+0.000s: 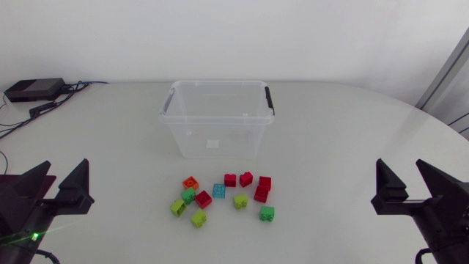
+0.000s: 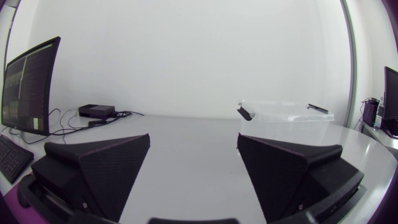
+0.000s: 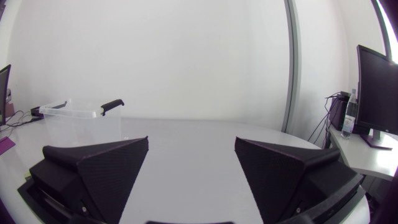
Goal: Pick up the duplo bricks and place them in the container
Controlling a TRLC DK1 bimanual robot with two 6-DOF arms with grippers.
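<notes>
Several duplo bricks lie in a loose cluster on the white table, among them an orange one [image 1: 190, 182], a blue one [image 1: 219, 191], red ones [image 1: 261, 193] and green ones [image 1: 267, 213]. Behind them stands a clear plastic container [image 1: 217, 119] with black handles, nothing inside it. My left gripper [image 1: 60, 186] rests at the left edge, open, with nothing between its fingers. At the right edge my right gripper [image 1: 407, 185] stands open as well, also bare. The container [image 2: 285, 114] shows ahead of the left gripper [image 2: 194, 163], and the container [image 3: 81, 118] also appears ahead of the right gripper [image 3: 191, 163].
A small black box [image 1: 34, 89] with cables lies at the table's far left corner. The table's curved edge [image 1: 440, 121] runs along the right side.
</notes>
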